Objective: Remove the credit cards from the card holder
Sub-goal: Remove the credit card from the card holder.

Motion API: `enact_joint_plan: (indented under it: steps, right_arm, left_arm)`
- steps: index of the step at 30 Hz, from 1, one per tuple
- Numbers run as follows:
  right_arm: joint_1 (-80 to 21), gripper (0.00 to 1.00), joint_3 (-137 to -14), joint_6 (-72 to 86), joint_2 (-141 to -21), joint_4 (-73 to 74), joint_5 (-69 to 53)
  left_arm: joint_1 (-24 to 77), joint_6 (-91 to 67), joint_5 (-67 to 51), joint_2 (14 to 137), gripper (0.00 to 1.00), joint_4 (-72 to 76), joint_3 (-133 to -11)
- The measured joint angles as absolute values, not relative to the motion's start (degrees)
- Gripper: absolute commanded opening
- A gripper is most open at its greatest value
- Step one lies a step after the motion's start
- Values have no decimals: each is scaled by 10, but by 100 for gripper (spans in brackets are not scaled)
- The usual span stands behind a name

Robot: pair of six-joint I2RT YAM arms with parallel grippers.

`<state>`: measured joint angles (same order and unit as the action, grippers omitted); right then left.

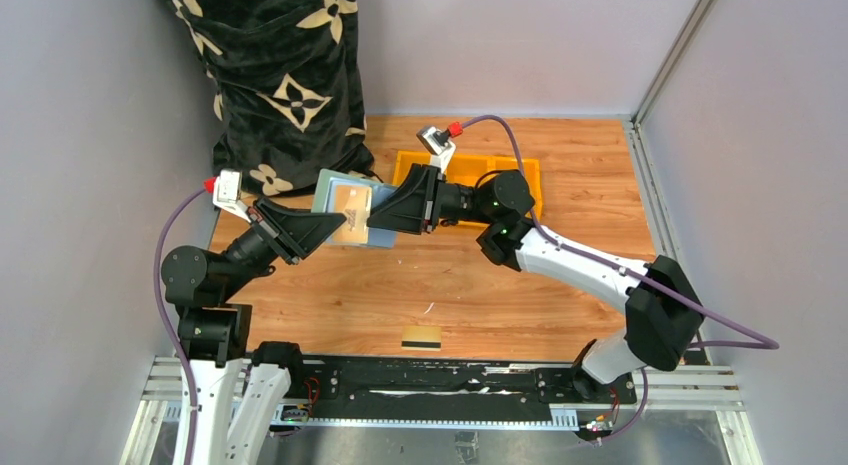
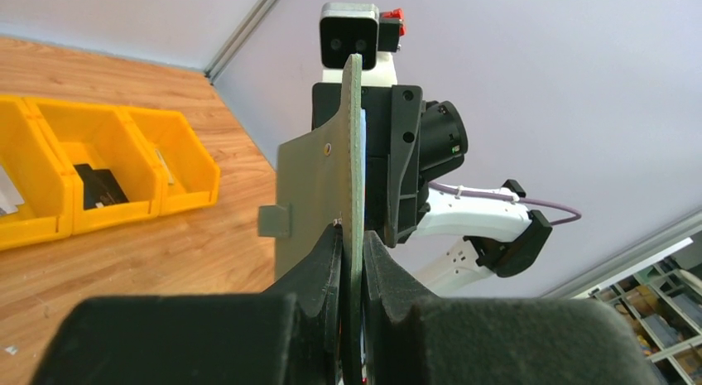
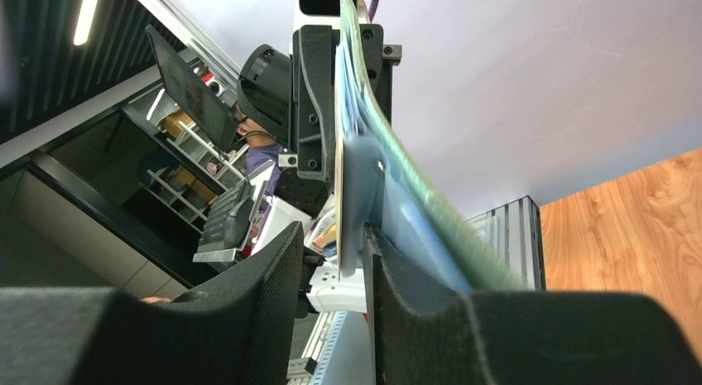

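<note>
Left gripper (image 2: 352, 240): jaws clamped on the lower edge of the card holder (image 2: 313, 186), which stands edge-on straight up out of its fingers – sage outside on one face, pale blue inside on the other. Holder is lifted clear of the table (image 1: 480, 285), spread open between the two grippers.

Right gripper (image 3: 335, 236): jaws apart, straddling the opposite edge of the holder. One finger (image 3: 397, 277) lies against the blue lining; a visible gap separates the other finger from the holder – not clamped.

Orange-tan card (image 1: 352, 200): sitting in the open holder, just ahead of the left gripper's tips, face up to the top camera.

Yellow-gold card (image 1: 421, 337) with black stripe: flat on the table, well apart from both grippers, toward the arm bases.

Yellow three-part bin (image 1: 522, 173): behind the right wrist
</note>
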<state>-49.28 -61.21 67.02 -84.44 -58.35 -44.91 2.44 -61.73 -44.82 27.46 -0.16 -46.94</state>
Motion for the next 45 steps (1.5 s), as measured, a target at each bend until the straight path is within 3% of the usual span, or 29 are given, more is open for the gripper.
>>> enact_joint_plan:
  steps: [3,7,20,30,45]
  right_arm:
    - [-498,13,-633,669,-857,-579,-449]
    - [-498,0,-637,675,-866,-580,-450]
    - [-500,0,-630,672,-865,-583,-450]
    - [-501,0,-609,656,-848,-575,-443]
    - [-501,0,-547,679,-828,-633,-402]
  left_arm:
    - [24,-615,-448,273,10,-1,-469]
    - [24,-608,-446,266,15,-3,-469]
    - [24,-622,-450,270,22,2,-469]
    - [24,-639,-459,279,13,10,-469]
    - [25,-643,-460,283,10,-1,-469]
